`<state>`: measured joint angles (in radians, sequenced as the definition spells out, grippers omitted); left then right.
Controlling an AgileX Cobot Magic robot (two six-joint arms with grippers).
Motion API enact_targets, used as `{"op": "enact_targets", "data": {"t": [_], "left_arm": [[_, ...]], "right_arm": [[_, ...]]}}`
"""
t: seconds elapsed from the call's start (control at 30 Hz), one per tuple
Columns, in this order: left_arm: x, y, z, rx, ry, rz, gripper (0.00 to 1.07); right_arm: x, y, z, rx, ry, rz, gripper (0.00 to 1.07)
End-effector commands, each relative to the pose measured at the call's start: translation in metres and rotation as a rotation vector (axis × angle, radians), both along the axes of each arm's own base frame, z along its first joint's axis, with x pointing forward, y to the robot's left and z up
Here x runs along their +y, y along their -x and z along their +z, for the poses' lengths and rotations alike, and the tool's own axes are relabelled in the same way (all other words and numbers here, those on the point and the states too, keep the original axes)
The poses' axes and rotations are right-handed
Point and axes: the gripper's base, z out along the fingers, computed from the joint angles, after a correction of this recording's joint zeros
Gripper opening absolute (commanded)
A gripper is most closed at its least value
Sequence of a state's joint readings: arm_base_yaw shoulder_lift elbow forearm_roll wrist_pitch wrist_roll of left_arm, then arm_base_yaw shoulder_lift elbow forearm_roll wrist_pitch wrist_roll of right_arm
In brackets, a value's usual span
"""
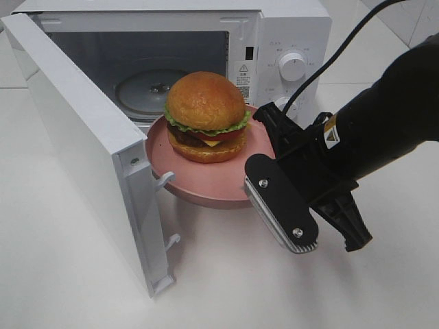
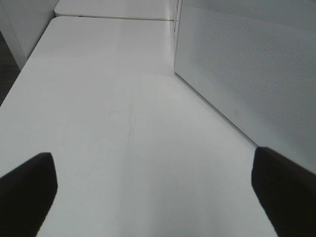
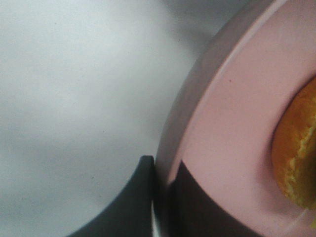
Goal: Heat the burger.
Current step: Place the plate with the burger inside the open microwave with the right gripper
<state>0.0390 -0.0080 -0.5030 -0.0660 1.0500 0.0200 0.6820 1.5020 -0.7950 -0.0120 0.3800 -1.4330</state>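
Note:
The burger (image 1: 206, 116), a golden-brown bun with lettuce, tomato and patty, sits on a round pink plate (image 1: 199, 179). My right gripper (image 1: 255, 142) is shut on the plate's right rim and holds it off the table, just in front of the open microwave (image 1: 288, 41). In the right wrist view the fingers (image 3: 133, 207) pinch the plate rim (image 3: 232, 123), with the bun's edge (image 3: 296, 158) beyond. My left gripper (image 2: 153, 182) is open and empty over bare table beside the microwave door; it is out of the exterior view.
The microwave door (image 1: 75, 130) is swung wide open to the left, with its latch hooks (image 1: 167, 179) close to the plate. A glass turntable (image 1: 147, 86) lies inside the cavity. The door's perforated panel (image 2: 247, 64) shows in the left wrist view. A control knob (image 1: 293, 66) is on the microwave's right panel.

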Motion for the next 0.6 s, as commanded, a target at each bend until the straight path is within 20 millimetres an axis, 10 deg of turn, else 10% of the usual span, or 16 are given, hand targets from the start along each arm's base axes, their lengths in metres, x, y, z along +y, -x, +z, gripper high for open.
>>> {"op": "enact_targets", "data": {"t": [0.03,0.6], "left_arm": [[0.000,0.002,0.000,-0.027,0.002,-0.009,1.00],[0.000,0.002,0.000,-0.027,0.002,-0.009,1.00]], "right_arm": [[0.010,-0.014,0.009,-0.069,-0.051,0.007,0.00],[0.042,-0.053,0.002,-0.064,-0.045,0.002,0.00]]}}
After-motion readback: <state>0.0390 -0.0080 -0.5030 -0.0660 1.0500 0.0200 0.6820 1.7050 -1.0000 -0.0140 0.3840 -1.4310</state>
